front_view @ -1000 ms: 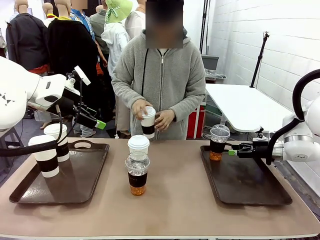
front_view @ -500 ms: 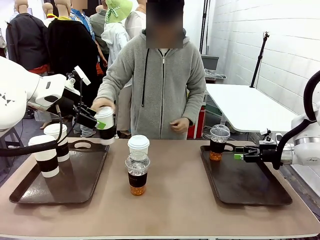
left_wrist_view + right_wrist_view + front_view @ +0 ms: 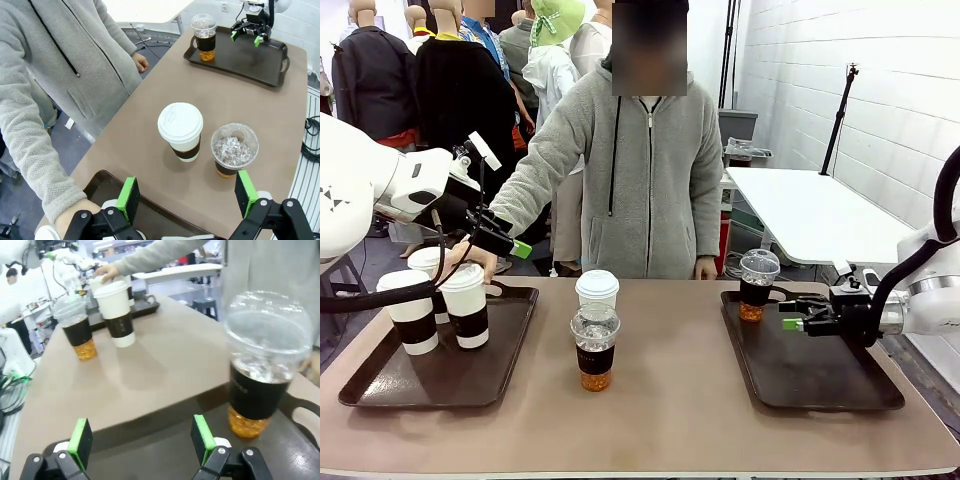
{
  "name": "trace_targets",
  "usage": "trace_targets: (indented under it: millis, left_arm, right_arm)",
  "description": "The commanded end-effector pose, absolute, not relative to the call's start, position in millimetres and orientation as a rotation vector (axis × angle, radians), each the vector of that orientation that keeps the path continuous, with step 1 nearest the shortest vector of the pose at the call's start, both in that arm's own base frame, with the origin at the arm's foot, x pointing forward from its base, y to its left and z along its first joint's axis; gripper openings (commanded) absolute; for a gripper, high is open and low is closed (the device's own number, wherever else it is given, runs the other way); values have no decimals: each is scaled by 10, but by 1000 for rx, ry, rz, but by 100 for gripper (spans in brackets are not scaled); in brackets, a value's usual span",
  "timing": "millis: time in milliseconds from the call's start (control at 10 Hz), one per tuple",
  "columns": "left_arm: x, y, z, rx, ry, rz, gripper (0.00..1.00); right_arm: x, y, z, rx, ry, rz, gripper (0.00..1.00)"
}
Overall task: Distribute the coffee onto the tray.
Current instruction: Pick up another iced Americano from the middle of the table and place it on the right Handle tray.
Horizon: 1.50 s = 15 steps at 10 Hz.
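Observation:
The person's hand (image 3: 470,262) rests on top of a white lidded cup (image 3: 468,305) standing on the left tray (image 3: 380,385), beside two more white cups (image 3: 407,310). My left gripper (image 3: 510,240) hangs open above that tray's far edge, its green pads (image 3: 128,199) wide apart. One white cup (image 3: 597,290) and a clear dome-lidded cup (image 3: 595,347) stand mid-table. Another clear cup (image 3: 758,285) with amber liquid stands in the far corner of the right tray (image 3: 820,385). My right gripper (image 3: 790,323) is open just right of it, not touching; the cup (image 3: 265,385) sits beyond its pads (image 3: 202,439).
The person stands at the far side of the table, one arm stretched toward the left tray, the other hand (image 3: 706,268) at the table edge. A white table (image 3: 810,215) stands behind on the right. Tabletop with two cups on it lies between the trays.
The person carried a white cup from chest height across to the left tray and set it down. My right gripper drew back a little from the clear cup and rose slightly.

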<state>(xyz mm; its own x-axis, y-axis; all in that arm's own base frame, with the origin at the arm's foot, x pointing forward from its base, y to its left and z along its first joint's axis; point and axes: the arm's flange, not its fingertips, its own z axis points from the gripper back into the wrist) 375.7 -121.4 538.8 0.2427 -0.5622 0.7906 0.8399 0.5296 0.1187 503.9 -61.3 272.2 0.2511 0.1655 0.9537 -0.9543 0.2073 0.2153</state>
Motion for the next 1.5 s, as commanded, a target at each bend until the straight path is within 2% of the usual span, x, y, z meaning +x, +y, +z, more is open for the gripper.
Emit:
trace_targets:
  millis: [0,400,900,1200,1400]
  left_arm:
    - [3773,-1198,5367,-372,-895,-989,100]
    - [3773,-1198,5367,-372,-895,-989,100]
    - [3773,-1198,5367,-372,-895,-989,100]
    - [3773,-1198,5367,-372,-895,-989,100]
    - [3773,-1198,5367,-372,-895,-989,100]
  right_arm:
    - [4862,-442,2751,1074,-957,1073,100]
    - [4657,41,2755,1107,-958,1173,100]
    - [4477,606,2748,899,-1070,1160,100]
    - [4461,590,2783,999,-1072,1140,100]
    - [4505,627,2757,963,-1044,1151,100]
